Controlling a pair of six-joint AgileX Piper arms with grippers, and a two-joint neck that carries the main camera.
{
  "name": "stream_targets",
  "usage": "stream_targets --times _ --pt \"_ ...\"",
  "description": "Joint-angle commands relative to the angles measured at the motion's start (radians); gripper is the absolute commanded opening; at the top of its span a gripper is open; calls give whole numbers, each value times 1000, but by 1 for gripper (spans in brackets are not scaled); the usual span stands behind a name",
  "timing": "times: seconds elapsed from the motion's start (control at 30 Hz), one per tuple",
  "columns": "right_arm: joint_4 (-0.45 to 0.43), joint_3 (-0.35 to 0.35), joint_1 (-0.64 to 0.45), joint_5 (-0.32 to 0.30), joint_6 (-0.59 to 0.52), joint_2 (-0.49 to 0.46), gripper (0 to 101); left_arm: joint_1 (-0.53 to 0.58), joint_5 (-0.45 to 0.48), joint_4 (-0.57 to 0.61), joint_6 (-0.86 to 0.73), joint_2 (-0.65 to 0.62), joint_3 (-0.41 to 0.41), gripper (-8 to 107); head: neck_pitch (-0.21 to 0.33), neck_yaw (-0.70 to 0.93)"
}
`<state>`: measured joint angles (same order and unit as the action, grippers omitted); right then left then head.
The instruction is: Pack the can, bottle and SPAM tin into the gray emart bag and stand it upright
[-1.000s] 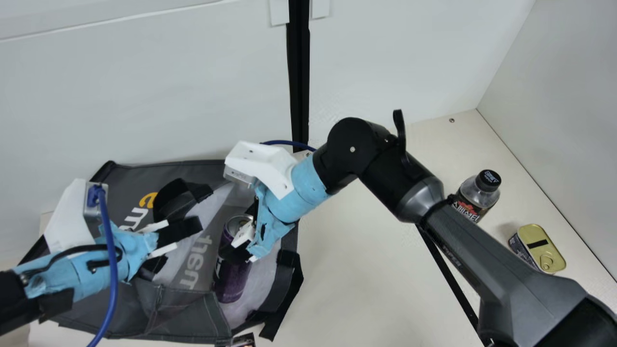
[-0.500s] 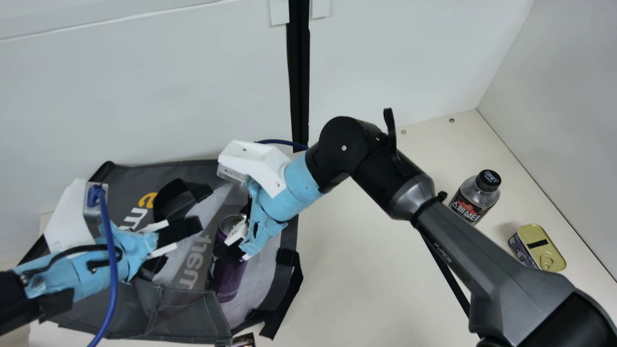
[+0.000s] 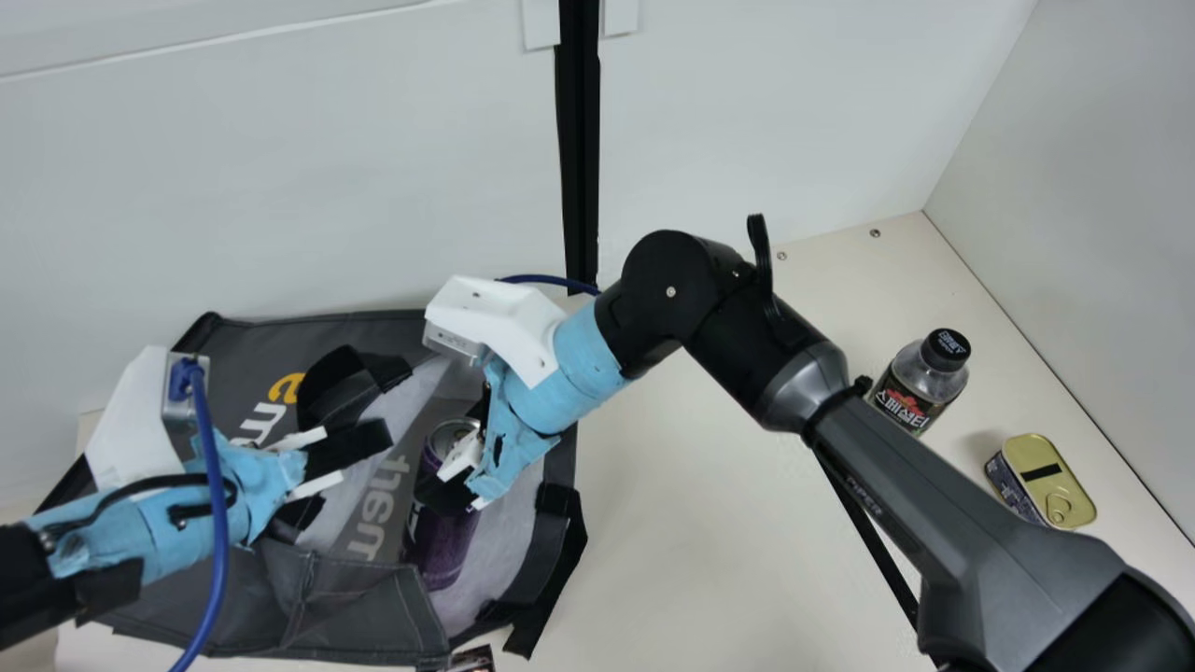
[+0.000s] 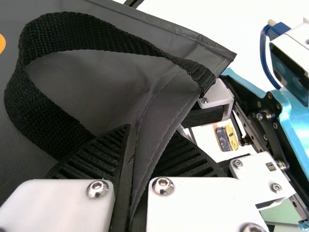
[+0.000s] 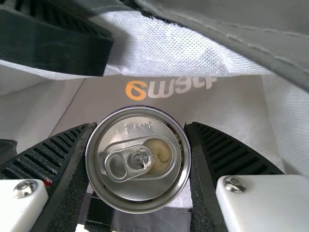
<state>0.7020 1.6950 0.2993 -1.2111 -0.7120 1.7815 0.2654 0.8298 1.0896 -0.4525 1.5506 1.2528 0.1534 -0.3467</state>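
The gray emart bag lies with its mouth spread open at the main view's left. My left gripper is shut on the bag's edge beside a black strap; in the left wrist view the gray bag fabric runs between the fingers of that gripper. Inside the bag's mouth, my right gripper is shut on the purple can. The right wrist view has the can's lid between the ribbed fingers of the gripper. The bottle and SPAM tin stand at the right.
Walls rise behind the table and at its right side. My right forearm stretches across the table just left of the bottle and tin. A small dark object sits at the bottom edge near the bag.
My right gripper has shifted a little to the left with the can, within the bag's mouth. The left arm has stayed still.
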Motion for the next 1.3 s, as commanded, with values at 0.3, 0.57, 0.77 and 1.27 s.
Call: stream_targets --times 0.3,0.57,0.77,1.27 --pt "3 -7 1 -1 -3 -19 95 0 0 0 0 0 0 -8 21 -2" --pt "3 -9 4 -5 -1 -43 95 0 0 0 0 0 0 -8 21 -2" --pt "7 -15 6 -9 -3 -71 95 0 0 0 0 0 0 -8 21 -2" --pt "22 -99 -12 -9 -34 -182 95 0 0 0 0 0 0 -8 21 -2"
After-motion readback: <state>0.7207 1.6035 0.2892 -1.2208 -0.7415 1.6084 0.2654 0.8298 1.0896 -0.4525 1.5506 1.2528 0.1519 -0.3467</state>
